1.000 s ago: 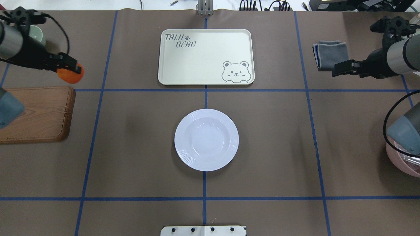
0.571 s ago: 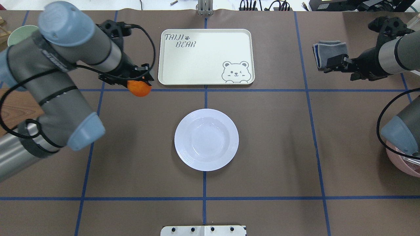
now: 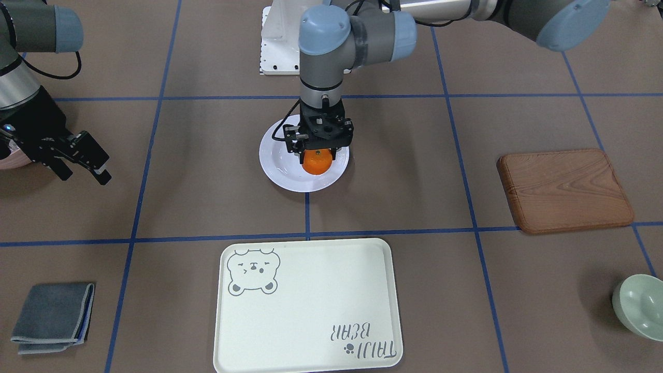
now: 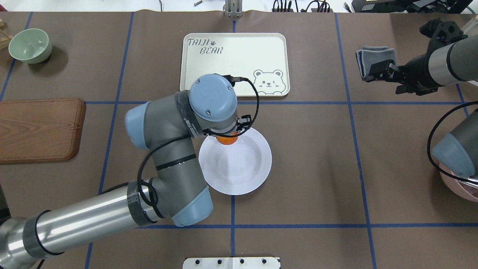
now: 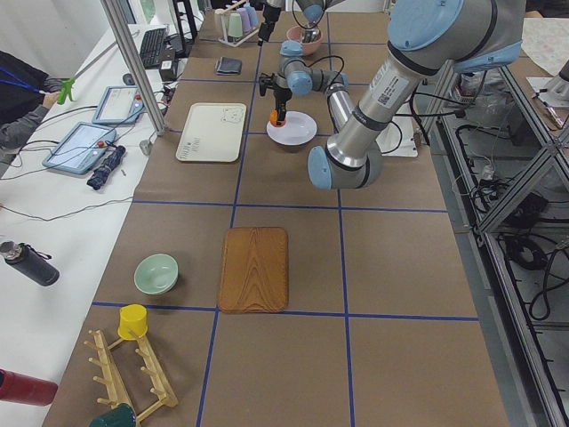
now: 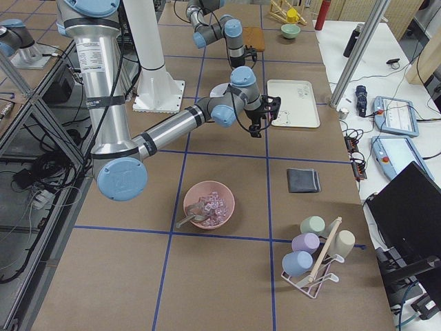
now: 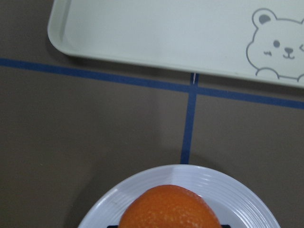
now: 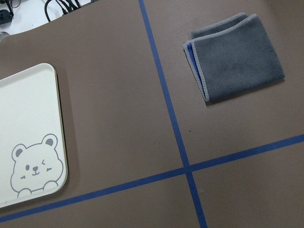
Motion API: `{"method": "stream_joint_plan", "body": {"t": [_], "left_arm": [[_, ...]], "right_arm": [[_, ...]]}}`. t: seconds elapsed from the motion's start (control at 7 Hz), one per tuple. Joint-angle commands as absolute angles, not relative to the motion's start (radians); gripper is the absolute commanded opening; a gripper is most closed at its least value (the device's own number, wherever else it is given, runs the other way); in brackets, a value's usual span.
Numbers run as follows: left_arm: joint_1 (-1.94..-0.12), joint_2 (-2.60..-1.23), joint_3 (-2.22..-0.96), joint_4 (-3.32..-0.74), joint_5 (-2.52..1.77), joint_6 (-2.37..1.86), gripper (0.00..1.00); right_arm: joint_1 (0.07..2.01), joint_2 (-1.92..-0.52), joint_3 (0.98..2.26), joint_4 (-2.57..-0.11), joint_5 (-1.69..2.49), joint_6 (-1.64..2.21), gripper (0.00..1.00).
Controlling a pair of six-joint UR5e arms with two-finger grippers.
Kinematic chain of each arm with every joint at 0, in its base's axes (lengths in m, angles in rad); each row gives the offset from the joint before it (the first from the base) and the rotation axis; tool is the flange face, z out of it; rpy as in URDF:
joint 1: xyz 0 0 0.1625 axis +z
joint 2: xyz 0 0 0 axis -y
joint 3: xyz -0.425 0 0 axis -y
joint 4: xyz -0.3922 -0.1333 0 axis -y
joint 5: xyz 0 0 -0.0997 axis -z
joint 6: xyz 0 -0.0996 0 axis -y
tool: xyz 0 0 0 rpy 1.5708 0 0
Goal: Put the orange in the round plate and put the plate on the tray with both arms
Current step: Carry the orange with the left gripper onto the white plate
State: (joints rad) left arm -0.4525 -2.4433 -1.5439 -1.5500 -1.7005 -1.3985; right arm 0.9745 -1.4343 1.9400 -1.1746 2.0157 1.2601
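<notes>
Left gripper (image 3: 317, 157): clamped on orange (image 3: 316, 162), held over round plate (image 3: 282, 178), tray-side half; contact with plate not discernible. Right gripper (image 3: 83, 173): fingers parted, empty, well apart. Tray (image 3: 305, 311): apart from plate

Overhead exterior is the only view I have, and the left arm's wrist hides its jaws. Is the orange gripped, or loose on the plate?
Observer: Gripped. In the front-facing view the left gripper has its jaws on either side of the orange, over the plate.
Operator: Which part of the plate?
Observer: The left wrist view shows the orange over the half nearer the tray, with the ridged rim just beyond it. I cannot tell whether it touches.
Operator: What is in the half-hidden pink bowl?
Observer: The right side view shows clear, ice-like pieces in it.
</notes>
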Motion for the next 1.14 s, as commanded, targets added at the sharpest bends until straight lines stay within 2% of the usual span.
{"method": "stream_joint_plan", "body": {"t": [0.0,0.29,0.57,0.71,1.0], "left_arm": [[-0.394,-2.457,-1.487,-1.557,-1.654,-1.411,0.03],[-0.382,-2.456,-1.474,-1.559,-1.651,-1.407,0.29],[-0.382,-2.450,-1.471,-1.560,-1.648,-1.404,0.97],[-0.382,-2.448,-1.486,-1.559,-1.647,-1.402,0.97],[-0.446,-2.424,-1.651,-1.537,-1.663,-1.302,0.97]], "right_arm": [[0.974,-1.434,1.940,-1.173,2.016,1.261,1.00],[0.973,-1.433,1.940,-1.173,2.017,1.261,1.00],[0.963,-1.425,1.939,-1.173,2.017,1.261,1.00],[0.962,-1.419,1.940,-1.173,2.017,1.261,1.00],[0.957,-1.411,1.945,-1.173,2.017,1.281,1.00]]}}
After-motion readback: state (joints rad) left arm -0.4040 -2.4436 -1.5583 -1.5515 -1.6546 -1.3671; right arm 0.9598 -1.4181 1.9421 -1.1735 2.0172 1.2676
